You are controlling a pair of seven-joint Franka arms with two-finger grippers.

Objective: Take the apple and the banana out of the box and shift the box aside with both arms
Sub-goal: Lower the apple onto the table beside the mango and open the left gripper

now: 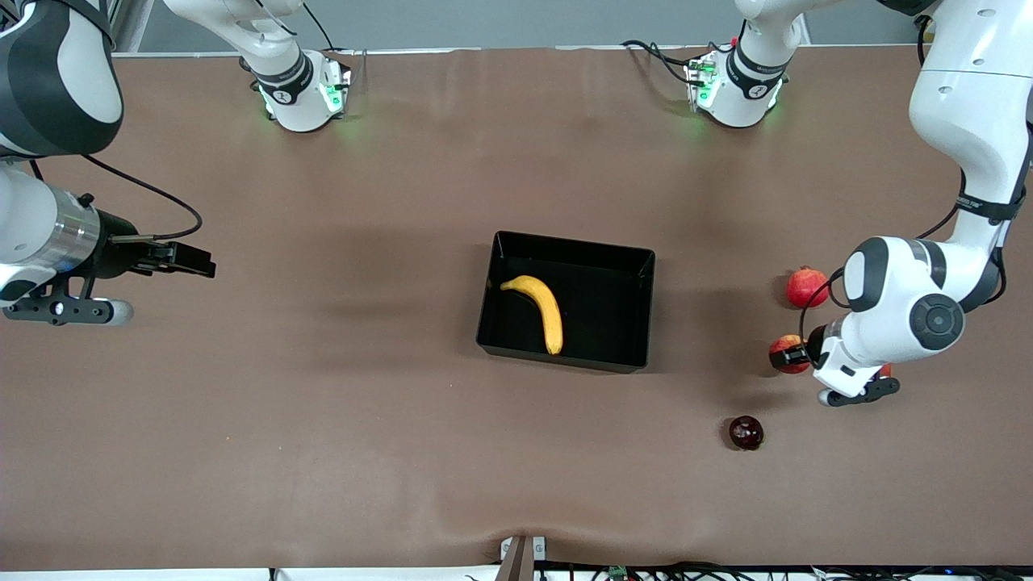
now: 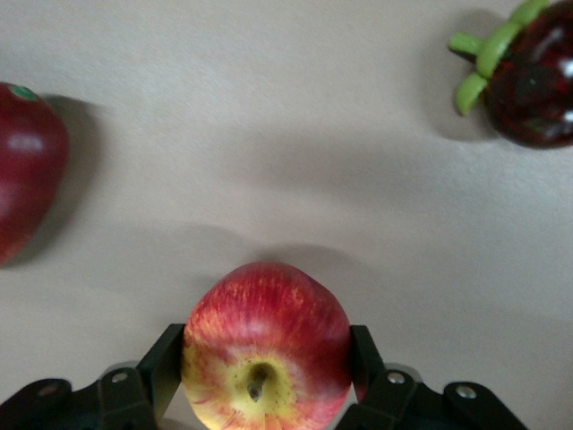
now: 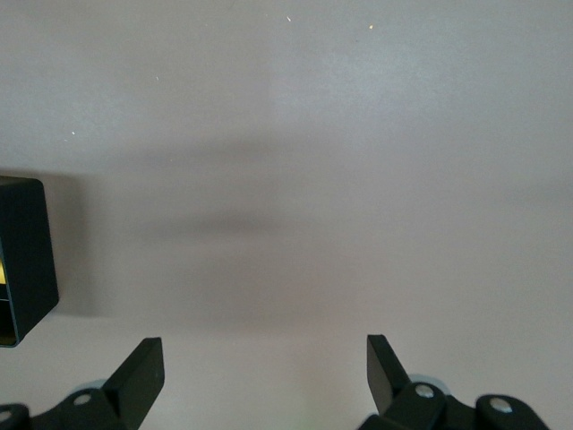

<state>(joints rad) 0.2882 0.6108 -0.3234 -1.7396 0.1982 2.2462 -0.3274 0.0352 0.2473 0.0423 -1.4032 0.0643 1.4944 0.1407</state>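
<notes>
The brown counter [image 1: 339, 420] carries the black box [image 1: 621, 266] at its middle, long walls running between the two arm ends. The right arm waits over bare counter at its own end, its tool [image 3: 264, 372] spread wide and empty.

The left tool [image 2: 269, 363] is down at the left arm's end, well apart from the box, pinching the apple [image 2: 266, 345] between both fingers [image 2: 166, 363]; the apple is thus out of the box, stem dimple turned up toward the wrist camera. A plain red fruit [image 1: 807, 286] and a dark fruit [image 1: 746, 432] lie near it.

The step looks like setting the apple down: it is best lowered until it rests, then freed gently so it does not roll into its neighbours.

The banana [image 1: 541, 311] is in the box, at the right arm's end of it, long axis running roughly from farther to nearer the front camera, one end bending toward the right arm's end
</notes>
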